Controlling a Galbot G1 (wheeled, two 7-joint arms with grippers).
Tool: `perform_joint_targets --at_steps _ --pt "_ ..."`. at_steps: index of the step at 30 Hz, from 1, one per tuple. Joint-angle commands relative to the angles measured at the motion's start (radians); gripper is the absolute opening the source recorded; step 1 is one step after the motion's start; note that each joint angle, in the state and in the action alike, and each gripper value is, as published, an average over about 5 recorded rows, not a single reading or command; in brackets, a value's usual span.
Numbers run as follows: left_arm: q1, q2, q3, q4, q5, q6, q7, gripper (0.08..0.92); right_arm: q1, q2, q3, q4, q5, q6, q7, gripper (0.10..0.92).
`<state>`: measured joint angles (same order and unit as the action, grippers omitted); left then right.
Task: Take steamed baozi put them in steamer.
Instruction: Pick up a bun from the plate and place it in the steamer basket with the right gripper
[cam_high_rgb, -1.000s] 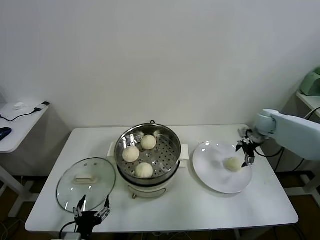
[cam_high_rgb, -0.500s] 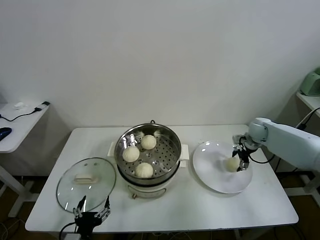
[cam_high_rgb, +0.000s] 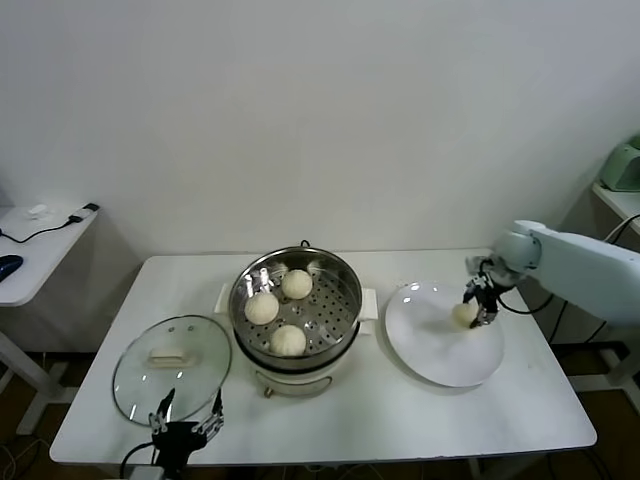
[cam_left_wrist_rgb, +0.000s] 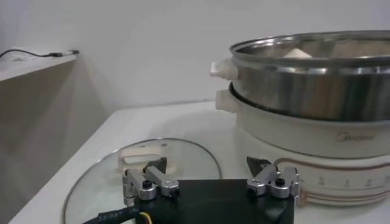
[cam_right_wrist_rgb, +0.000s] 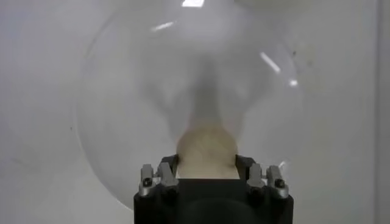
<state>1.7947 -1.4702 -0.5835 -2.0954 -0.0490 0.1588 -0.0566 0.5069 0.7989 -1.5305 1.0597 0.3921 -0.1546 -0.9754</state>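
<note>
A: What has the right gripper (cam_high_rgb: 476, 303) got?

B: Its jaws are clamped on one steamed baozi (cam_high_rgb: 465, 313), a finger on each side. In the right wrist view the bun (cam_right_wrist_rgb: 206, 150) sits snug between the two fingers (cam_right_wrist_rgb: 159, 177), with the white plate (cam_right_wrist_rgb: 122, 91) spread out beyond it.

A: Is the bun touching the plate?

B: It is over the far right part of the plate (cam_high_rgb: 430, 350), well inside the rim; I cannot tell whether it touches the surface.

A: And the other buns?

B: Three baozi (cam_high_rgb: 288, 340) lie on the perforated tray inside the steamer (cam_high_rgb: 340, 318), which stands mid-table, just left of the plate.

A: The left arm?

B: The left gripper (cam_high_rgb: 185, 428) waits at the near table edge with its jaws spread, holding nothing. It sits just by the glass lid (cam_high_rgb: 140, 380), which lies flat beside the steamer. The left wrist view shows the lid (cam_left_wrist_rgb: 97, 182) and the steamer's steel wall (cam_left_wrist_rgb: 317, 88) above its white base.
</note>
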Motion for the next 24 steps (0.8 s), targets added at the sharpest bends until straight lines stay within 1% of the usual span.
perform_joint_targets --at_steps 1,4,7,10,13,18,24 --pt "0.001 0.000 -0.001 0.002 0.001 -0.001 0.000 0.823 0.515 0.048 -0.369 0.228 0.362 -0.033 0.006 0.636" --pt "-0.001 0.003 0.001 -0.004 -0.001 0.001 0.001 0.823 0.656 0.099 -0.414 0.317 0.506 -0.070 0.028 0.636" --pt "-0.003 0.009 0.002 -0.010 -0.005 0.003 0.002 0.823 0.732 0.163 -0.410 0.419 0.624 -0.119 0.074 0.637" --pt "-0.008 0.011 0.006 -0.014 -0.003 0.005 0.002 0.823 0.748 0.242 -0.371 0.495 0.718 -0.169 0.135 0.640" --pt "-0.015 0.013 0.011 -0.016 -0.001 0.007 0.003 0.823 0.720 0.330 -0.329 0.530 0.789 -0.214 0.200 0.640" --pt "-0.024 0.015 0.013 -0.017 0.000 0.005 0.003 0.823 0.615 0.448 -0.279 0.526 0.827 -0.269 0.278 0.636" --pt "-0.026 0.014 0.010 -0.021 -0.006 0.004 0.003 0.823 0.465 0.514 -0.278 0.474 0.766 -0.307 0.336 0.638"
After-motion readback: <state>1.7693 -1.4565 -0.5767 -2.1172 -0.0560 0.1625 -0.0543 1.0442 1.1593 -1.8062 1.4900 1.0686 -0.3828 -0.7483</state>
